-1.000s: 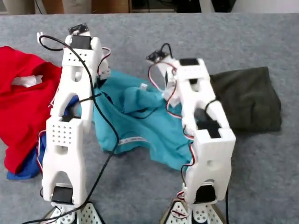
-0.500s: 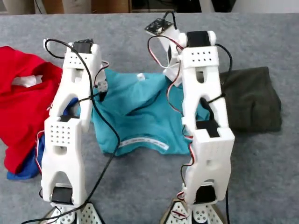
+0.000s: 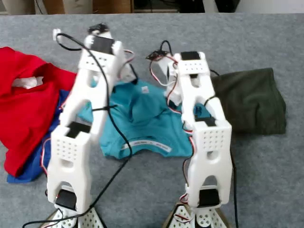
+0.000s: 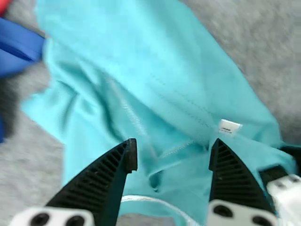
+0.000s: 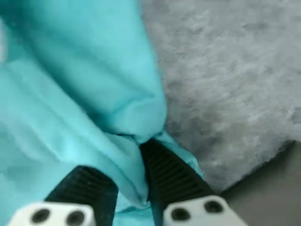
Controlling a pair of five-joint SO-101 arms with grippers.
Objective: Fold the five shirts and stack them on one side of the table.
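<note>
1. High view: the teal shirt point(image 3: 142, 118) lies spread and rumpled in the middle of the grey desk point(image 3: 266, 180), between the two arms.
2. The red shirt point(image 3: 23, 104) lies loose at the desk's left edge. The blue shirt point(image 3: 26, 164) lies partly under it and beside the teal one.
3. The dark green shirt point(image 3: 251, 99) lies folded on the right side of the desk, just beside the teal shirt's right edge.
4. The left arm point(image 3: 88, 95) stretches over the teal shirt's left part, with its wrist above the far edge of the cloth. The right arm point(image 3: 199, 104) stretches over the shirt's right part.
5. Left wrist view: the left tool point(image 4: 173, 148) hangs above the teal shirt with its two black fingers spread wide and nothing between them.
6. The shirt's collar seam and white label point(image 4: 229, 126) lie below this tool. A strip of blue shirt shows at one corner, touching the teal cloth.
7. Right wrist view: the right tool point(image 5: 129, 169) is closed on a bunched fold at the teal shirt's edge, with the cloth pinched between its fingers.
8. Grey desk shows just beside that pinched fold.
</note>
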